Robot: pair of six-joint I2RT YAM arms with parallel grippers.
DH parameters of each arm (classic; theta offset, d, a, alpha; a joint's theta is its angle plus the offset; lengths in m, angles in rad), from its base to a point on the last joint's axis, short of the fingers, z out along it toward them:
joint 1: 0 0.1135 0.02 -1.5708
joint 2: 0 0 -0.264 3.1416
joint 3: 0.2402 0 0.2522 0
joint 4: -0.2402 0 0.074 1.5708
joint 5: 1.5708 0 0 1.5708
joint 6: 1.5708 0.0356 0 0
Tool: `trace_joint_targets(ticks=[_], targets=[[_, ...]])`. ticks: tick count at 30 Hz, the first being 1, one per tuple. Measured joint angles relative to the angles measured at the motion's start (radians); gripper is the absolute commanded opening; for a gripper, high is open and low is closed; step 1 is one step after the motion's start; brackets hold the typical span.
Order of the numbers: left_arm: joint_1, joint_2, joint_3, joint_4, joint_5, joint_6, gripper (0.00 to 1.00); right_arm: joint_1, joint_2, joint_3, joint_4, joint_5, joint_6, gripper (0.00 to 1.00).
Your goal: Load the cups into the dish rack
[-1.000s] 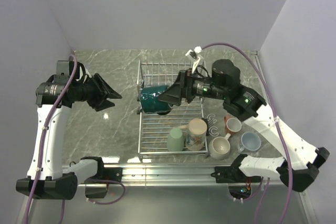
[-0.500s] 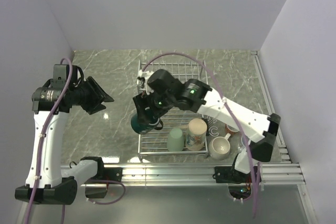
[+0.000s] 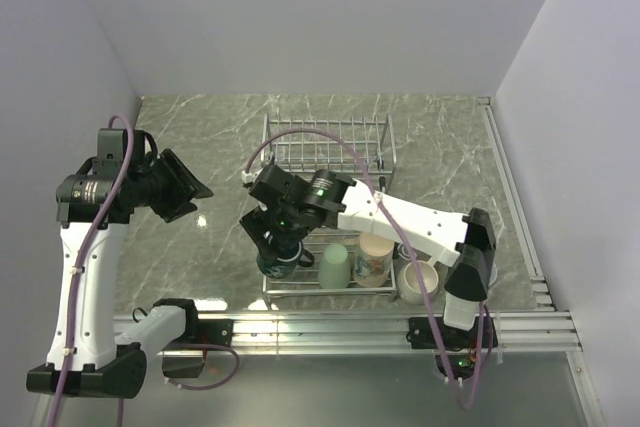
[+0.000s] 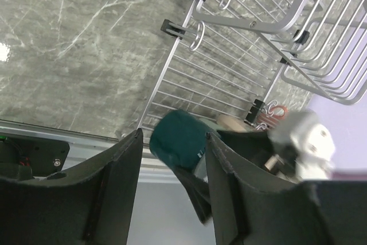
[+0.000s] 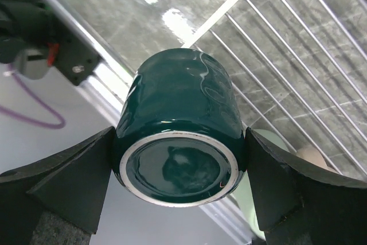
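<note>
Pinching the dark teal mug [image 5: 179, 136], right claw [image 3: 280, 250] hangs over the dish rack [image 3: 330, 142]; left claw [image 3: 197, 190] spread.

This looks like a robot test room, not a real kitchen. Plain white walls [image 3: 300, 17] stand close around a small grey worktop [image 3: 200, 137] that looks like stone. Two white robot arms, the left arm [image 3: 85, 277] and the right arm [image 3: 410, 225], are fixed to a metal rail [image 3: 320, 325] at the near edge. Purple cables [image 3: 296, 134] loop off them. The dish rack [image 3: 330, 137] and cups [image 3: 334, 266] are kitchen things.
</note>
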Motion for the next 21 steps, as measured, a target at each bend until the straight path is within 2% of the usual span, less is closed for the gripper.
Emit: trace_joint_targets(ticks=[10,21], targets=[[-0.044,-0.002,-0.001,-0.001,-0.013,0.000,0.51,0.010,0.114,-0.009,-0.014,0.075,0.015,0.00],[-0.089,-0.011,-0.002,-0.002,-0.037,0.001,0.51,0.018,0.152,-0.009,-0.043,0.133,0.020,0.00]])
